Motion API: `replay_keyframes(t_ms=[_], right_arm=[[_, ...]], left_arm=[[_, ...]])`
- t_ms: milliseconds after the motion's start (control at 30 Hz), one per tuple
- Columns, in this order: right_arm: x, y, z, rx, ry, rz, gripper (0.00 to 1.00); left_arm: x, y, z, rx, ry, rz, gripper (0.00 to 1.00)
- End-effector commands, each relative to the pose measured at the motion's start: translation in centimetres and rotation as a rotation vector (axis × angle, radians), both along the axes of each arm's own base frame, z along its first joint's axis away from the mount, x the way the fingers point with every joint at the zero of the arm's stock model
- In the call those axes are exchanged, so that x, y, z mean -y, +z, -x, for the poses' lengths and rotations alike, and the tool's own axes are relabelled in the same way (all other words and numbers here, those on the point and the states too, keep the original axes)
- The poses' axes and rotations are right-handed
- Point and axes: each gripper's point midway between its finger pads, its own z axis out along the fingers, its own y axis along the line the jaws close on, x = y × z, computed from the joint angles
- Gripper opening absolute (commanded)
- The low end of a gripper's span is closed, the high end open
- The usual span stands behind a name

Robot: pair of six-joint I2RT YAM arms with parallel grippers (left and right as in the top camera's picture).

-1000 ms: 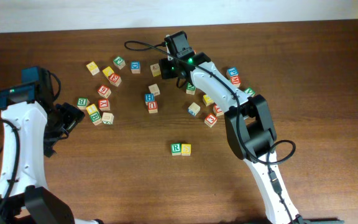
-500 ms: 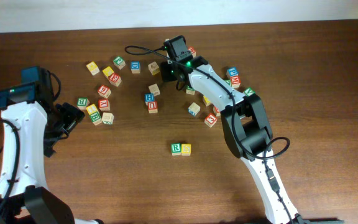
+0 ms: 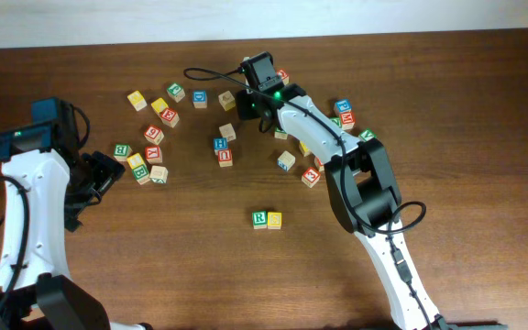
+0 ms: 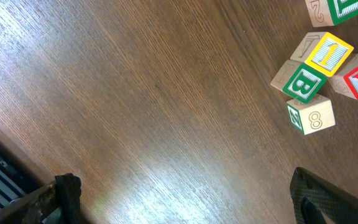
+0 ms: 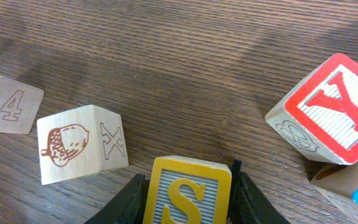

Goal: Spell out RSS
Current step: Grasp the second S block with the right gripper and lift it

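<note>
A green R block [image 3: 259, 218] and a yellow block [image 3: 274, 220] sit side by side on the table at centre front. My right gripper [image 5: 188, 190] is shut on a yellow S block [image 5: 188, 191] among the blocks at the table's back; in the overhead view the right gripper [image 3: 257, 103] hides that block. My left gripper [image 4: 185, 202] is open and empty over bare wood at the far left, also seen in the overhead view [image 3: 94, 179].
Loose letter blocks are scattered across the back of the table. An acorn/X block [image 5: 82, 144] and a red Y block [image 5: 328, 112] flank the held block. A green B block [image 4: 302, 82] and an 8 block [image 4: 312, 116] lie near the left gripper.
The right gripper has shifted slightly left and down among the back blocks. The left arm has not moved.
</note>
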Motion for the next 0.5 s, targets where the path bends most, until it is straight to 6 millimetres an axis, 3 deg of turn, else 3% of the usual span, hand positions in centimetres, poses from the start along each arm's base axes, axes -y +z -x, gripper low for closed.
replay_keyframes(t_ms=[0,67,200,300,467], right_arm=[[-0.5,-0.4,-0.1,0.007,0.001,0.010,0.32],[-0.4,-0.1,0.0,0.006,0.001,0.010,0.31],[-0.4,2.4,0.0,0.028,0.001,-0.001,0.30],[-0.3,5.3,0.2,0.049,0.000,-0.013,0.29],[0.7,12.1,1.7,0.082,-0.005,-0.023,0.29]], left_arm=[[-0.1,-0.3,0.1,-0.011,-0.005,-0.002,0.99],[-0.2,-0.3,0.1,-0.011,-0.005,-0.002,0.99],[-0.1,-0.3,0.1,-0.011,-0.005,-0.002,0.99],[-0.1,-0.3,0.1,-0.011,-0.005,-0.002,0.99],[-0.1,-0.3,0.1,-0.011,-0.005,-0.002,0.99]])
